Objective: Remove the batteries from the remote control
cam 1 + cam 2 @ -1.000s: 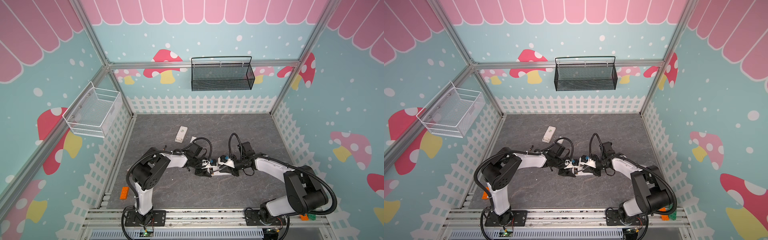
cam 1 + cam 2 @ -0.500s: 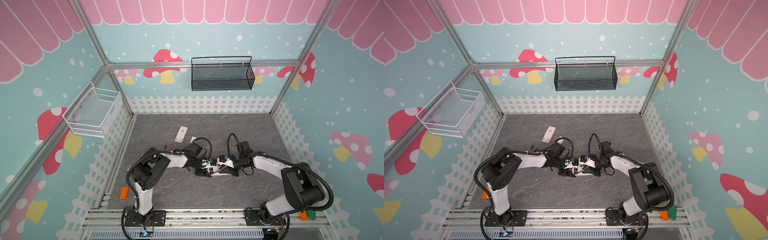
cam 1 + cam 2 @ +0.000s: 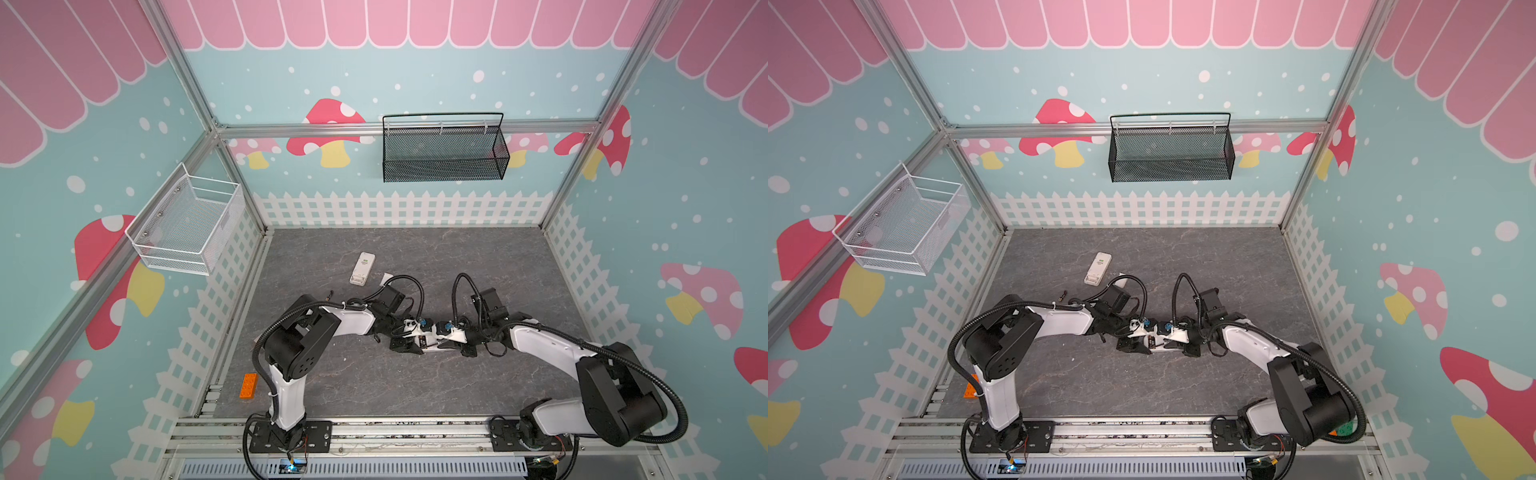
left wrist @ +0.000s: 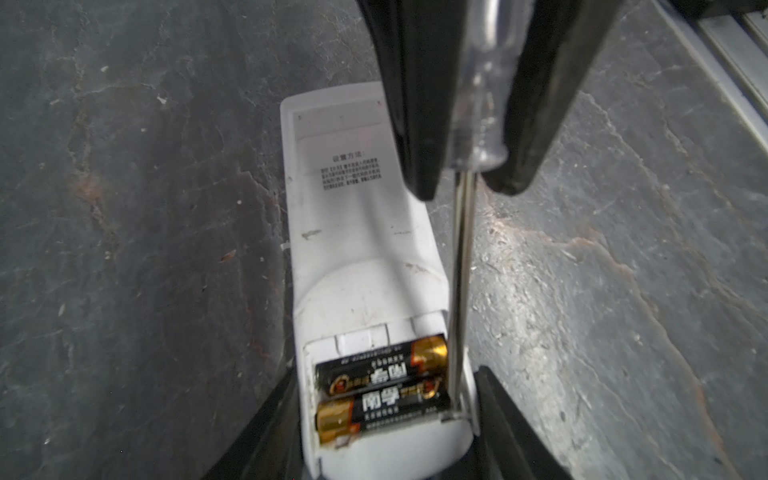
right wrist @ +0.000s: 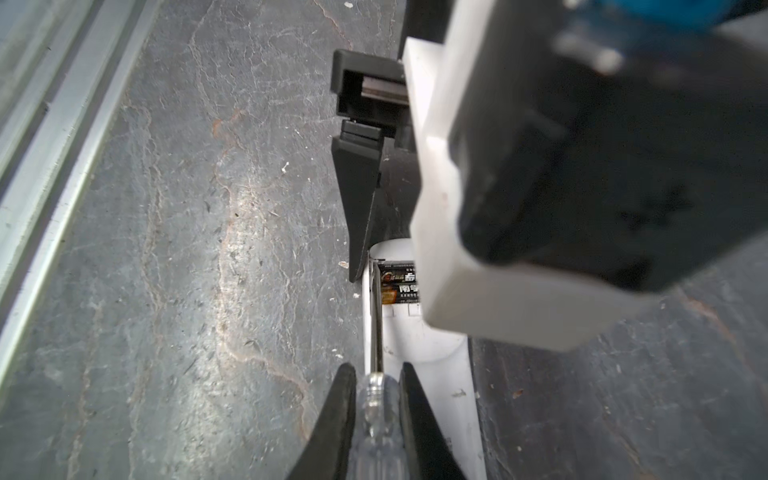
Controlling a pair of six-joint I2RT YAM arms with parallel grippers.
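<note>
Batteries: two batteries (image 4: 380,368), black with gold ends, lie side by side in the open compartment at one end of the remote control (image 4: 357,216). Their gold ends point opposite ways.
Remote control: white, back side up, on the grey bench (image 3: 374,386), near the front middle between the two arms.
Screwdriver: the screwdriver (image 4: 482,104) has a clear handle and a thin metal shaft. The shaft runs along one side wall of the compartment, past the gold end of one battery. Its tip sits in the corner by the end of the other battery; I cannot tell whether it presses on that battery.
Right pincer: the right pincer (image 4: 465,189) is set narrow and clamped on the screwdriver's clear handle, one black finger on each side.
Left pincer: the left pincer (image 3: 415,347) is about half spread. Its fingers lie against the long sides of the remote control at the battery end, holding it.
Second remote: the white second remote (image 3: 362,269) lies farther back and to the left, apart from both arms.
White piece: a small flat white piece (image 3: 387,276) lies just beside the second remote, partly under the left arm's cable.
Dark item: a small dark item (image 3: 329,295) lies just behind the left forearm, too small to tell.
Orange block: the orange block (image 3: 248,386) lies at the bench's front left edge.
Baskets: a black mesh basket (image 3: 444,166) hangs on the back wall and a white wire basket (image 3: 187,232) on the left wall.
</note>
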